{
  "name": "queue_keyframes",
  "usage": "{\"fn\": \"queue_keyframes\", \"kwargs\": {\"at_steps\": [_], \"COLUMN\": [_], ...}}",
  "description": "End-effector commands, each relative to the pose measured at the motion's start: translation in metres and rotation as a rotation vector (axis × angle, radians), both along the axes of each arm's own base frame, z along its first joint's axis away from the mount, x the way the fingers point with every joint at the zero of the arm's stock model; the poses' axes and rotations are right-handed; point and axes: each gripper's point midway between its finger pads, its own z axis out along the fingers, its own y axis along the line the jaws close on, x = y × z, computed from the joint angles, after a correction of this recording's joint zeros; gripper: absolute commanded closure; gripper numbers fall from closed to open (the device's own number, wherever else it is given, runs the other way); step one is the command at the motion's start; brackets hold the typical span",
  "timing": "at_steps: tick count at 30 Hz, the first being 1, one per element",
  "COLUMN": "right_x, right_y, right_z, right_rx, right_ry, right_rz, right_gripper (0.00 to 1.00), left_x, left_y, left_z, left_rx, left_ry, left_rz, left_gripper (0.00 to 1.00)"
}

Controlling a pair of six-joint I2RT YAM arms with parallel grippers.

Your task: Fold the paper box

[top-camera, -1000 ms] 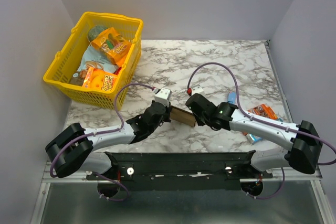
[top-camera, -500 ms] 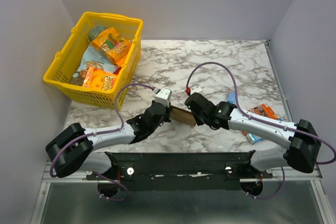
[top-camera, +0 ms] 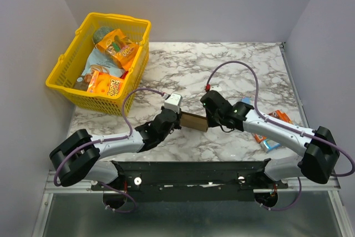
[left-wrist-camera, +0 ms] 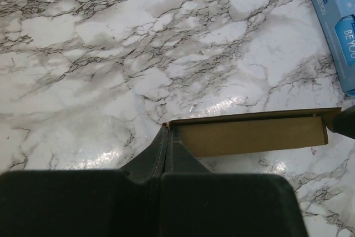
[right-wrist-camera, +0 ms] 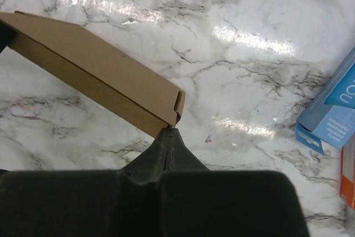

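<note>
The paper box is a slim plain brown cardboard box held in the air above the table's front middle, stretched between both grippers. My left gripper is shut, and its tips pinch the box's left end corner. My right gripper is shut too. Its tips are closed at the lower corner of the box's right end, just under a small end flap that stands slightly ajar. How much card sits between either pair of fingers is hidden.
A yellow basket of snack packets stands at the back left. A blue packet and an orange packet lie on the marble to the right, beside the right arm. The blue packet also shows beyond the box in the left wrist view.
The right gripper's jaws have closed at the box's right end, and that wrist has swung back and to the right. The box now is more level. The left gripper stayed shut in place.
</note>
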Motion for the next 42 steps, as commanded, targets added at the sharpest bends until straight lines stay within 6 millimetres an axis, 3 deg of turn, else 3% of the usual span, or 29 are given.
{"fn": "queue_keyframes", "kwargs": {"at_steps": [1,14,31,42], "right_x": [0.008,0.015,-0.002,-0.013], "right_y": [0.023,0.016,-0.012,-0.041], "right_z": [0.012,0.013,-0.028,-0.045], "right_rx": [0.226,0.34,0.257,0.134], "right_ry": [0.04,0.063,0.105,0.119], "right_rz": [-0.056,-0.116,-0.187,-0.233], "right_gripper": [0.99,0.99,0.99,0.99], "left_x": [-0.025,-0.026,-0.027,-0.028], "left_y": [0.02,0.018,0.018,0.019], "left_z": [-0.055,-0.058,-0.058,-0.057], "left_rx": [0.191,0.215,0.213,0.213], "left_ry": [0.13,0.126,0.129,0.127], "left_rz": [-0.027,-0.034,-0.033,-0.03], "left_gripper": [1.0,1.0,1.0,1.0]}}
